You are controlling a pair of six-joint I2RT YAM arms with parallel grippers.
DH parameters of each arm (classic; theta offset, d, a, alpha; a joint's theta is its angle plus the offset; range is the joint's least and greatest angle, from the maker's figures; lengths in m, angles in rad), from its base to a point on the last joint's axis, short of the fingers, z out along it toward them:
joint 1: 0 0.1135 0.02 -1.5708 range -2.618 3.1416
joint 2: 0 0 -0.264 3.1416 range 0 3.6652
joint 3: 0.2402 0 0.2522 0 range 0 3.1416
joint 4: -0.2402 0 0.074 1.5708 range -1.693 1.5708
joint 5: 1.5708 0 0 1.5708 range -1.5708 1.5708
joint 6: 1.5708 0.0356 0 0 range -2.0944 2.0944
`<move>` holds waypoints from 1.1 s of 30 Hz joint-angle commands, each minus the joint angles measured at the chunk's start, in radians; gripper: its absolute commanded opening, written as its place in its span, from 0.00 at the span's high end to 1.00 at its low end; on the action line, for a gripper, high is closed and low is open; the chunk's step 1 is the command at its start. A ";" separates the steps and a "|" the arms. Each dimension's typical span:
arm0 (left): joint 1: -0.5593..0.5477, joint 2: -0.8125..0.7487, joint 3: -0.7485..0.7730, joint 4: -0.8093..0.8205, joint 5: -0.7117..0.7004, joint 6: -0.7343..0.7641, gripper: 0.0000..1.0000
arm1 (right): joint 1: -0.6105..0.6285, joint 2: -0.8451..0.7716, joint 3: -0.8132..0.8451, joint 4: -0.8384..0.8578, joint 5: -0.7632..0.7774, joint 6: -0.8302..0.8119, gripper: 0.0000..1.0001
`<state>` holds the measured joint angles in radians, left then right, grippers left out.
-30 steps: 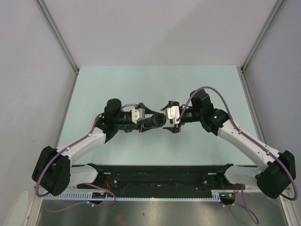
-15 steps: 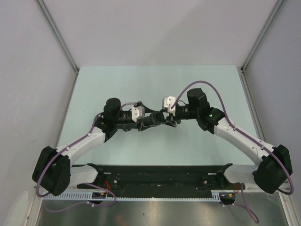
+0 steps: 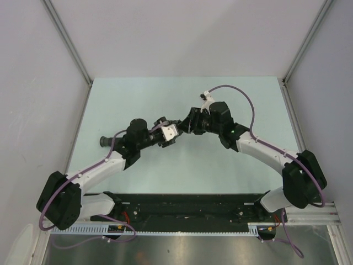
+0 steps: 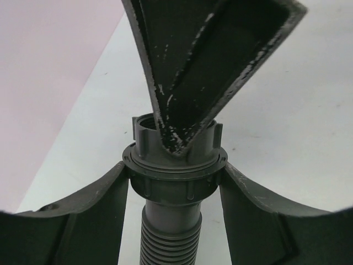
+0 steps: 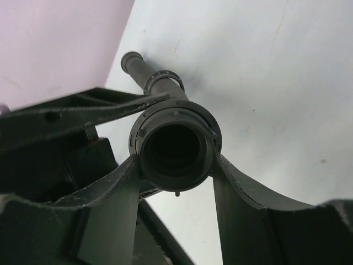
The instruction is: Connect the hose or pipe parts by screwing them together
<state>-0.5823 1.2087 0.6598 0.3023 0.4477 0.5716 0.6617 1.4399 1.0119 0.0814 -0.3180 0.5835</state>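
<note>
The hose or pipe parts are held off the table, joined end to end. In the left wrist view my left gripper (image 4: pixel 175 178) is shut on the black tube's ribbed collar (image 4: pixel 176 187), and the tube's corrugated body (image 4: pixel 171 243) runs back toward the camera. The ring nut (image 5: pixel 176 148) sits on that collared end, and my right gripper (image 5: pixel 176 164) is shut on it, looking straight down its bore. The tube's far end (image 3: pixel 103 141) sticks out behind the left arm. From above, the left gripper (image 3: pixel 172 128) and right gripper (image 3: pixel 186 125) meet tip to tip.
The pale green table (image 3: pixel 182 94) is walled by grey panels left, right and behind. The black base rail (image 3: pixel 187 204) runs along the near edge. The right arm's purple cable (image 3: pixel 242 96) loops above its wrist.
The right gripper has closed on the ring nut and its wrist has rolled, camera now turned away. Both grippers shifted back, and the left wrist turned so the tube's far end shows at the left.
</note>
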 commanded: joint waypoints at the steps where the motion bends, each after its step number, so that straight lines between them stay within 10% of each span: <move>1: -0.073 -0.032 0.001 0.103 -0.096 0.082 1.00 | 0.052 0.031 0.021 0.277 -0.150 0.438 0.49; 7: -0.065 -0.041 -0.002 0.103 -0.090 0.074 1.00 | 0.015 -0.019 0.019 0.195 -0.107 0.371 0.18; 8: -0.062 -0.041 0.000 0.103 -0.083 0.062 1.00 | 0.007 -0.030 0.016 0.146 -0.096 0.343 0.01; 21: 0.007 -0.083 0.003 0.106 0.233 -0.036 1.00 | -0.198 -0.191 0.011 -0.002 -0.088 -0.362 0.00; 26: 0.029 -0.066 0.018 0.106 0.396 -0.093 1.00 | -0.203 -0.233 0.011 -0.122 -0.459 -0.954 0.03; 33: 0.038 -0.041 0.024 0.106 0.495 -0.110 0.99 | -0.093 -0.328 0.011 -0.465 -0.504 -1.528 0.00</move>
<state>-0.5579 1.1595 0.6498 0.3576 0.8066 0.4946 0.5461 1.1683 1.0088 -0.1978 -0.6983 -0.5083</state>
